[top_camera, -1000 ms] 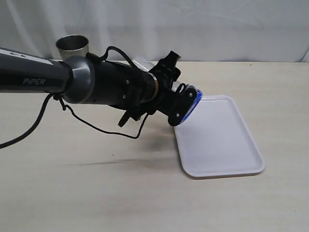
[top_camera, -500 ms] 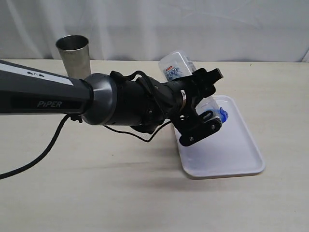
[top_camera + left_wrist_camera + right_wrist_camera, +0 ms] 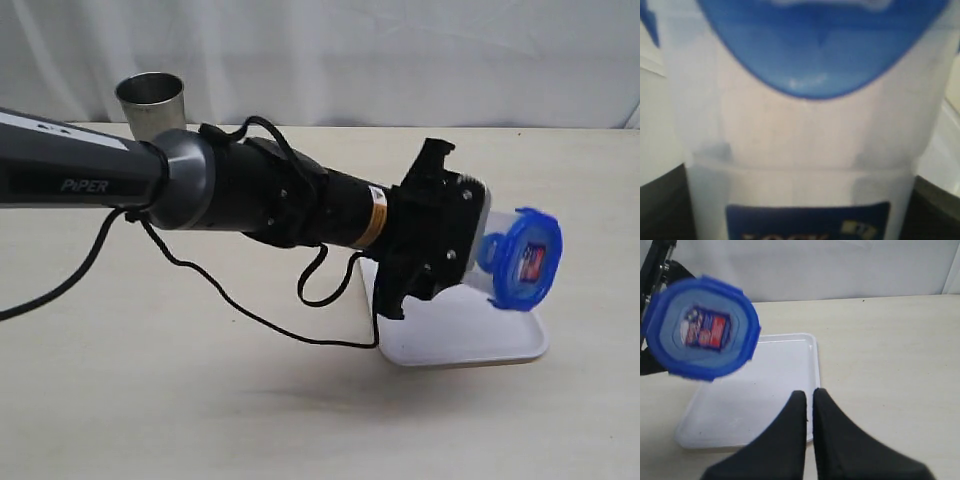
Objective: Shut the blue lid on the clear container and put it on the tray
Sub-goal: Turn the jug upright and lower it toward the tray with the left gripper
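Exterior view: the left gripper [image 3: 468, 246] pinches the clear container [image 3: 487, 232] sideways, aloft over the right end of the tray [image 3: 450, 332], blue lid [image 3: 527, 260] turned rightward — probably so the right gripper [image 3: 808, 396], its 2 jaws pressed together, can press it shut.

A grey stainless-steel cup [image 3: 151, 100], round and slightly tapered, stands upright with its open mouth up, at the far left of a pale beige matte tabletop [image 3: 200, 400]. Only its upper part shows (the rest is hidden in the exterior view). Its rim catches the light and its inside looks dark. Soft grey shadows lie across the middle of the tabletop. Behind the table's far edge a white cloth backdrop [image 3: 420, 60] hangs in loose vertical folds. A tiny dark speck [image 3: 863, 300] sits on the tabletop close to that edge.
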Robot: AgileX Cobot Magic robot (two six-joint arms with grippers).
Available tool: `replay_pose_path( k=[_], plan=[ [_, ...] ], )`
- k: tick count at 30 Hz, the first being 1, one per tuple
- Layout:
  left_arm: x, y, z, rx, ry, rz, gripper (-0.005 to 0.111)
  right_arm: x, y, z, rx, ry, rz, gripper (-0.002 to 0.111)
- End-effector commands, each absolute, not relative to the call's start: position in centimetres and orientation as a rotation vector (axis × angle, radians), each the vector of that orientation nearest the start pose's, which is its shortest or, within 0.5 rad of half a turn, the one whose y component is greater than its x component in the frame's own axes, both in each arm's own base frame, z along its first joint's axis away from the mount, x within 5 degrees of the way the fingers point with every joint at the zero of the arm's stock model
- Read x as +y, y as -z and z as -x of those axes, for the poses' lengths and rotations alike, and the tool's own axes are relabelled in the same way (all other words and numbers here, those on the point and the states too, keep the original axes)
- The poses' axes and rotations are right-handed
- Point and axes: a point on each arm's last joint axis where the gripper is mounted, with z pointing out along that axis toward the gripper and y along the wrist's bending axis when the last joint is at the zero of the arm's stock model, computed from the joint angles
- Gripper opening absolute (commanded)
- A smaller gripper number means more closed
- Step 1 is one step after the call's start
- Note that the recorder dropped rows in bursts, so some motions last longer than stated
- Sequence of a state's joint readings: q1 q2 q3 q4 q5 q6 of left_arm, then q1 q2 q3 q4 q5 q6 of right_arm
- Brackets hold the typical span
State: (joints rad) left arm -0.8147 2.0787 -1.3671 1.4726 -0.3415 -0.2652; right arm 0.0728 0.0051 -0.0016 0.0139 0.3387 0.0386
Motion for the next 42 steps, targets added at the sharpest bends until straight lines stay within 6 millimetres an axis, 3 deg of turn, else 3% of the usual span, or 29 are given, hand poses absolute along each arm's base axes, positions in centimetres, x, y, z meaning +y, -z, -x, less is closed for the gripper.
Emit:
replay_pose_path(
  k=[1, 7, 14, 19, 28, 42],
  plan=[
    [-34.9, -19.7, -30.9, 1.092, 0.533, -1.508, 0.0, 0.4, -18.2, -5.3, 1.827, -0.092, 0.022, 0.005],
    [-35.0, -17.5, -32.8, 1.199, 0.797, -1.119, 0.0, 0.4, -18.2, -5.3, 1.827, -0.092, 0.022, 0.005],
    [-37.2, -13.5, -34.8, 1.282, 1.034, -0.96, 0.0, 0.4, -18.2, -5.3, 1.827, -0.092, 0.022, 0.005],
    [-38.8, -11.6, -35.7, 1.273, 1.091, -0.94, 0.0, 0.4, -18.2, -5.3, 1.827, -0.092, 0.022, 0.005],
    [-39.2, -9.0, -36.0, 1.309, 1.086, -0.947, 0.0, 0.4, -18.2, -5.3, 1.827, -0.092, 0.022, 0.005],
    [-39.1, -8.8, -36.0, 1.312, 1.087, -0.947, 0.0, 0.4, -18.2, -5.3, 1.827, -0.092, 0.022, 0.005]
  ],
)
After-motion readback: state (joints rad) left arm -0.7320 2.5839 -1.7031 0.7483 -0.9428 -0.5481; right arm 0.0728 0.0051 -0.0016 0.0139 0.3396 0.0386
